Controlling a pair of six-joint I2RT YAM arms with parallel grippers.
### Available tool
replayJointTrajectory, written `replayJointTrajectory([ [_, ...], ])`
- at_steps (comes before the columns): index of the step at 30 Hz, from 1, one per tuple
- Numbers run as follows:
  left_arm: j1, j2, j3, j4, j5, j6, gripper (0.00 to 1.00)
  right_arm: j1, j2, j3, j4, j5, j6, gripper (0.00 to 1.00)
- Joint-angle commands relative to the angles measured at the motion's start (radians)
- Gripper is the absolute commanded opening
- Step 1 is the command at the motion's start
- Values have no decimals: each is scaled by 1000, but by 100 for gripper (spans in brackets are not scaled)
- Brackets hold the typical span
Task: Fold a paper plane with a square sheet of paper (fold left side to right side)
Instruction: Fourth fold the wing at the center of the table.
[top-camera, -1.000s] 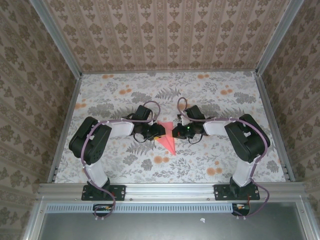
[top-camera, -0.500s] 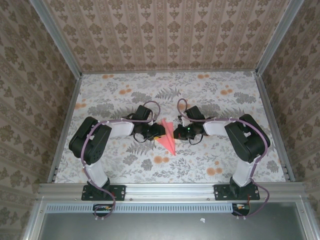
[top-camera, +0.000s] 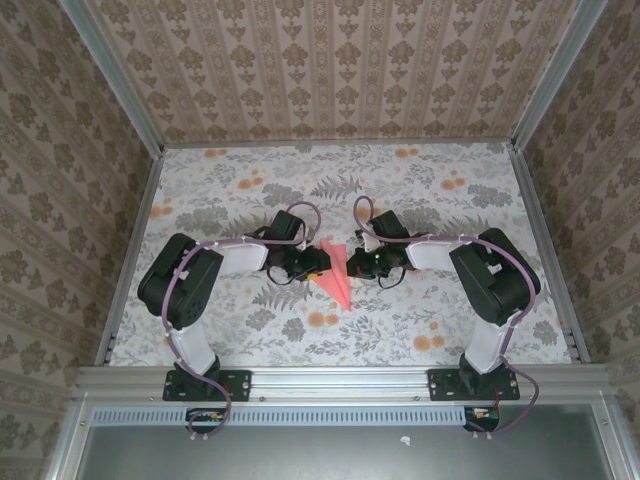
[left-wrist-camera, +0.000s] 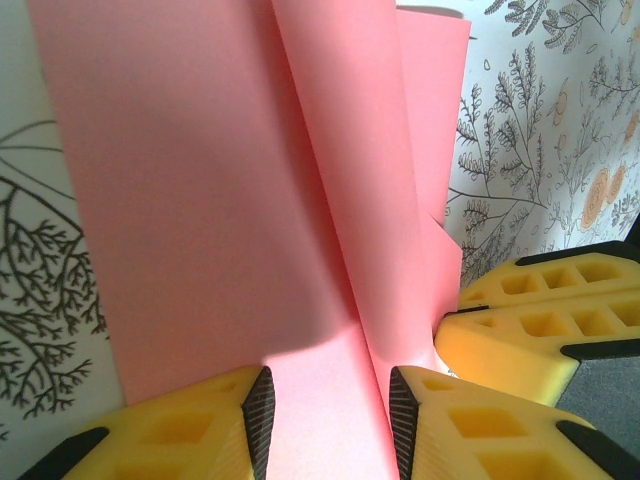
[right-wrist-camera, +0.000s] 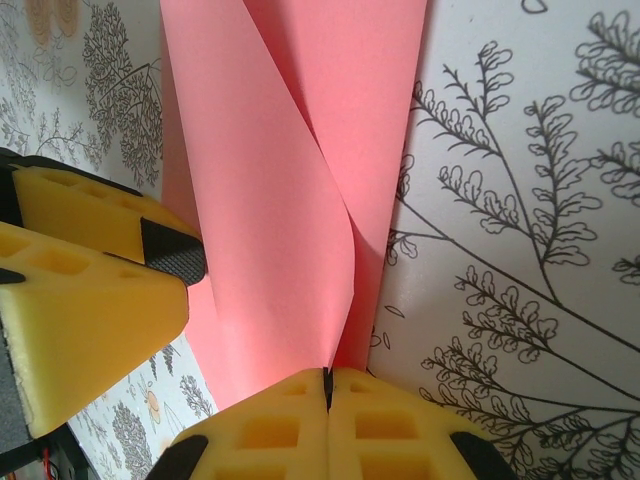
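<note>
Paper plane (top-camera: 337, 278): half-folded, lying mid-tabletop (top-camera: 450, 200), with one flap standing up.
Left fingers (left-wrist-camera: 190, 440): spread apart, straddling the plane's flat layer, gripping nothing.
Right fingers (right-wrist-camera: 280, 430): closed, pinching the raised flap's edge.

surface: table (top-camera: 450, 300), flat, white cover printed with grey ferns and leaves
print marks: orange flower blotches (top-camera: 322, 320), cluster just in front of centre, more toward the far corners
edges: metal rail (top-camera: 128, 262) along the left, right and near sides
on it: paper plane (top-camera: 336, 283), salmon pink, matte, near table centre
plane shape: narrow triangle, sharp tip toward the near edge
plane contact: lower layer flat on the print, one flap raised off it along the centre crease
</note>
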Motion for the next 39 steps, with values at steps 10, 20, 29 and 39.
replayJointTrajectory([
  [10,-5,19,20,-36,-20,29,39,17,43,48,-46,27,-29,0],
  [20,-5,17,19,-40,-22,30,39,17,13,21,-55,49,-32,0],
  [29,-5,1,24,-41,-15,39,40,24,49,41,-88,68,-40,0],
  [39,14,-117,96,-112,19,87,31,27,49,35,-153,115,-60,0],
])
